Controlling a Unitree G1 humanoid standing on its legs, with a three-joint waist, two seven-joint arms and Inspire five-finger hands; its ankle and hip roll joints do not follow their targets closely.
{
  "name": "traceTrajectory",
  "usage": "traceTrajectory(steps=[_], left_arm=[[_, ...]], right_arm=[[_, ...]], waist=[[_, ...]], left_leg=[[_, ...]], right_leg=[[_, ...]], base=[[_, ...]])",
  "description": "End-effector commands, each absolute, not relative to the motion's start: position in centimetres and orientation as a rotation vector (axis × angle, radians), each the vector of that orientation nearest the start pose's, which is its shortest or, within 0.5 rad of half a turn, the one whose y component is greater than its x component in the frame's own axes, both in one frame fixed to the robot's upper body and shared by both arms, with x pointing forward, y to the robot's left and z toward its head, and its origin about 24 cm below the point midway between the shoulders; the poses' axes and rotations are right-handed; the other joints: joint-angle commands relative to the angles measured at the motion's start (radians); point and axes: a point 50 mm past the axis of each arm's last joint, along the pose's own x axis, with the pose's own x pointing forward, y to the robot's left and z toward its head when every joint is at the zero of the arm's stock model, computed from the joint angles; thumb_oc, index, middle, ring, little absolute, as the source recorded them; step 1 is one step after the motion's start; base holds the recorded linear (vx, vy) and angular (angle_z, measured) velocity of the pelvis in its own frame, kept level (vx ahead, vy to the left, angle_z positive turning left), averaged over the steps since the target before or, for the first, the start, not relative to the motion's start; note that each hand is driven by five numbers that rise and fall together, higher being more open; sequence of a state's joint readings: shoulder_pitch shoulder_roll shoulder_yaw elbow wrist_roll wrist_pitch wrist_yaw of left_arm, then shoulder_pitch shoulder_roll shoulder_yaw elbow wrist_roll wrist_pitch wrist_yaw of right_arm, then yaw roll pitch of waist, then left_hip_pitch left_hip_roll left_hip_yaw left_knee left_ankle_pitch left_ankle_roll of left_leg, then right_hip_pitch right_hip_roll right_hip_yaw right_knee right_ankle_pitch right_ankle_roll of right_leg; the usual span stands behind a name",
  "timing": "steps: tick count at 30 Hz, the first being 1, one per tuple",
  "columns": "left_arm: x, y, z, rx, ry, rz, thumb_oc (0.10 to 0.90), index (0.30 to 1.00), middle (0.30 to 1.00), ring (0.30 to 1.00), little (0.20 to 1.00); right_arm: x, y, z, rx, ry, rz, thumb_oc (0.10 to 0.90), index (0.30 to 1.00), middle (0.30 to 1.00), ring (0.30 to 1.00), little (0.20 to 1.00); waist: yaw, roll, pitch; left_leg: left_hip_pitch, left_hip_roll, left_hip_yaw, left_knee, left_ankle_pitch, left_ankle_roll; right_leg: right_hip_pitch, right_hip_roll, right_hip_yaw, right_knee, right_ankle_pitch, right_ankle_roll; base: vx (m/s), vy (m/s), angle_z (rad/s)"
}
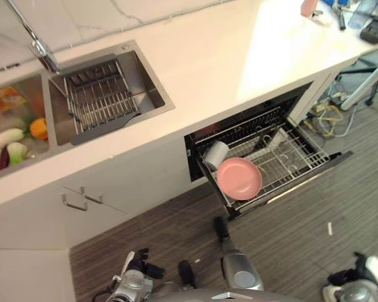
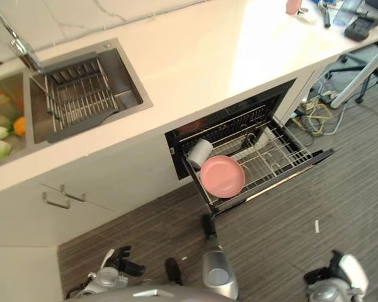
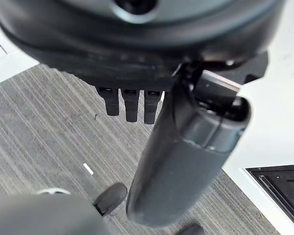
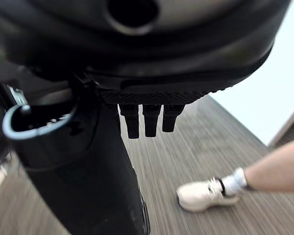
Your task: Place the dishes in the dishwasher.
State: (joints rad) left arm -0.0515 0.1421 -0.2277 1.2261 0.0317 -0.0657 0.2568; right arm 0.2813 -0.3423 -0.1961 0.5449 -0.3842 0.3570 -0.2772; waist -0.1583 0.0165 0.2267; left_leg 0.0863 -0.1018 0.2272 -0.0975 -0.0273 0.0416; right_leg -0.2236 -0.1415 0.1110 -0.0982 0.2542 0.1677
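Note:
A pink plate (image 1: 239,178) lies face up in the pulled-out dishwasher rack (image 1: 293,157), under the white counter (image 1: 239,56). A pale grey cup (image 1: 215,155) lies on its side just behind the plate, at the rack's left end. My left hand (image 1: 143,267) hangs low over the striped floor at the lower left, well short of the dishwasher. Its fingers (image 3: 130,105) are relaxed and hold nothing. At the lower right my right hand (image 1: 348,275) also hangs by the floor, its fingers (image 4: 149,120) straight and empty.
A steel sink holds a wire drying rack (image 1: 101,97) beside a tap (image 1: 41,50). The left basin (image 1: 16,135) holds vegetables. Cabinet handles (image 1: 82,200) sit below it. Cables and a chair base (image 1: 359,88) lie at the right. A person's shoe (image 4: 206,193) stands near my right hand.

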Motion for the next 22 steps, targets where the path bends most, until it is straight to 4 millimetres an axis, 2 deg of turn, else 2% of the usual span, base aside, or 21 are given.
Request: traceTrajectory(steps=[1,2,3,4,5,6,7,8,9,10,14,16,17,18,19,20,22], left_arm=[[9.7,20.4,-16.2,0.469,1.1,0.081,0.8,0.9,0.9,0.9,0.9],[9.7,20.4,-16.2,0.469,1.1,0.081,0.8,0.9,0.9,0.9,0.9],[9.7,19.8,-16.4,0.465,1.101,0.069,0.8,0.9,0.9,0.9,0.9],[9.7,19.6,-16.4,0.463,1.101,0.063,0.8,0.9,0.9,0.9,0.9],[9.4,19.3,-16.5,0.476,1.109,0.035,0.8,0.9,0.9,0.9,0.9],[9.4,19.2,-16.5,0.474,1.108,0.037,0.8,0.9,0.9,0.9,0.9],[9.3,19.0,-16.6,0.487,1.112,0.019,0.8,0.9,0.9,0.9,0.9],[9.1,18.9,-16.7,0.492,1.12,0.005,0.8,0.9,0.9,0.9,0.9],[9.1,18.9,-16.7,0.491,1.12,0.006,0.8,0.9,0.9,0.9,0.9],[8.6,18.7,-16.8,0.494,1.133,-0.022,0.8,0.9,0.9,0.9,0.9],[8.6,18.4,-16.8,0.468,1.127,-0.047,0.8,0.9,0.9,0.9,0.9],[8.4,17.9,-17.0,0.421,1.14,-0.093,0.8,0.9,0.9,0.9,0.9],[8.3,17.8,-17.0,0.407,1.152,-0.112,0.8,0.9,0.9,0.9,0.9],[8.2,17.7,-17.1,0.378,1.16,-0.117,0.8,0.9,0.9,0.9,0.9],[8.3,17.6,-17.1,0.338,1.159,-0.119,0.8,0.9,0.9,0.9,0.9],[8.3,17.7,-17.1,0.337,1.16,-0.118,0.8,0.9,0.9,0.9,0.9],[8.1,17.7,-17.1,0.288,1.177,-0.157,0.8,0.9,0.9,0.9,0.9]], right_arm=[[20.1,-32.1,-2.1,-0.823,0.511,-0.538,0.4,0.3,0.3,0.3,0.3],[20.1,-32.1,-2.1,-0.823,0.511,-0.538,0.4,0.3,0.3,0.3,0.3],[22.7,-31.2,-0.7,-0.864,0.405,-0.496,0.4,0.3,0.3,0.3,0.3],[23.6,-30.8,-0.3,-0.868,0.372,-0.489,0.4,0.3,0.3,0.3,0.3],[26.5,-29.5,1.9,-0.928,0.239,-0.446,0.4,0.3,0.3,0.3,0.3],[26.6,-29.5,2.0,-0.928,0.237,-0.446,0.4,0.3,0.3,0.3,0.3],[28.4,-28.5,3.6,-0.955,0.154,-0.425,0.4,0.3,0.3,0.3,0.3],[29.3,-28.1,4.4,-0.964,0.123,-0.416,0.4,0.3,0.3,0.3,0.3],[29.3,-28.1,4.4,-0.964,0.122,-0.416,0.4,0.3,0.3,0.3,0.3],[31.4,-27.0,6.0,-0.969,0.064,-0.398,0.4,0.3,0.3,0.3,0.3],[35.1,-24.4,10.1,-1.012,-0.076,-0.37,0.4,0.3,0.3,0.3,0.3],[36.4,-23.3,11.2,-1.017,-0.112,-0.334,0.4,0.3,0.3,0.3,0.3],[36.7,-22.8,11.2,-1.01,-0.11,-0.31,0.4,0.3,0.3,0.3,0.3],[36.9,-22.3,11.0,-1.011,-0.112,-0.28,0.552,0.528,0.528,0.528,0.528],[37.0,-21.8,10.6,-1.017,-0.103,-0.25,0.8,0.9,0.9,0.9,0.9],[37.0,-21.8,10.6,-1.017,-0.104,-0.249,0.8,0.9,0.9,0.9,0.9],[36.0,-21.8,7.8,-0.998,-0.03,-0.213,0.8,0.9,0.9,0.9,0.9]], waist=[[0.067,-0.05,0.027],[0.067,-0.05,0.027],[0.08,-0.029,0.028],[0.082,-0.02,0.028],[0.106,-0.002,0.014],[0.103,-0.001,0.015],[0.117,0.009,0.002],[0.129,0.014,-0.008],[0.127,0.015,-0.007],[0.15,0.026,-0.029],[0.198,0.04,-0.064],[0.215,0.044,-0.08],[0.218,0.043,-0.086],[0.223,0.042,-0.094],[0.23,0.039,-0.101],[0.226,0.039,-0.101],[0.232,0.027,-0.109]], left_leg=[[-0.039,-0.05,-0.12,0.01,-0.045,-0.048],[-0.039,-0.05,-0.12,0.01,-0.045,-0.048],[-0.04,-0.06,-0.129,0.01,-0.043,-0.048],[-0.039,-0.063,-0.134,0.01,-0.043,-0.049],[-0.04,-0.072,-0.148,0.01,-0.042,-0.047],[-0.04,-0.072,-0.151,0.01,-0.042,-0.047],[-0.038,-0.079,-0.166,0.01,-0.041,-0.046],[-0.038,-0.081,-0.173,0.01,-0.04,-0.046],[-0.038,-0.081,-0.175,0.01,-0.04,-0.045],[-0.037,-0.087,-0.196,0.01,-0.038,-0.045],[-0.037,-0.1,-0.25,0.01,-0.026,-0.048],[-0.036,-0.105,-0.282,0.01,-0.021,-0.05],[-0.035,-0.106,-0.294,0.01,-0.021,-0.051],[-0.035,-0.107,-0.304,0.01,-0.018,-0.053],[-0.035,-0.106,-0.316,0.01,-0.015,-0.054],[-0.035,-0.106,-0.319,0.01,-0.015,-0.054],[-0.037,-0.102,-0.344,0.01,-0.006,-0.061]], right_leg=[[-0.01,-0.14,0.035,0.073,-0.003,0.094],[-0.01,-0.14,0.035,0.073,-0.003,0.094],[-0.007,-0.155,0.022,0.072,-0.001,0.094],[-0.001,-0.164,0.011,0.071,-0.001,0.094],[0.012,-0.181,-0.015,0.065,0.0,0.094],[0.014,-0.181,-0.018,0.064,-0.001,0.094],[0.028,-0.195,-0.04,0.061,-0.001,0.094],[0.033,-0.201,-0.049,0.062,-0.002,0.094],[0.034,-0.202,-0.051,0.061,-0.002,0.094],[0.049,-0.216,-0.075,0.061,-0.004,0.094],[0.078,-0.242,-0.127,0.065,-0.013,0.094],[0.099,-0.252,-0.158,0.062,-0.019,0.094],[0.108,-0.255,-0.17,0.06,-0.021,0.094],[0.117,-0.257,-0.181,0.057,-0.023,0.094],[0.126,-0.258,-0.193,0.056,-0.027,0.094],[0.128,-0.259,-0.197,0.055,-0.028,0.094],[0.151,-0.256,-0.221,0.056,-0.04,0.094]], base=[[-0.02,0.04,0.02],[-0.02,0.078,0.12],[0.01,0.053,0.22],[0.01,0.054,0.3],[0.02,0.017,0.45],[0.03,0.008,0.79],[0.03,0.005,1.08],[0.03,0.005,1.13],[0.04,-0.001,0.75],[0.04,0.008,0.37],[0.03,0.01,0.16],[0.01,-0.006,0.95],[0.01,-0.006,0.86],[0.0,-0.015,0.57],[0.0,-0.008,0.35],[0.0,-0.026,0.2],[-0.01,-0.032,0.11]])
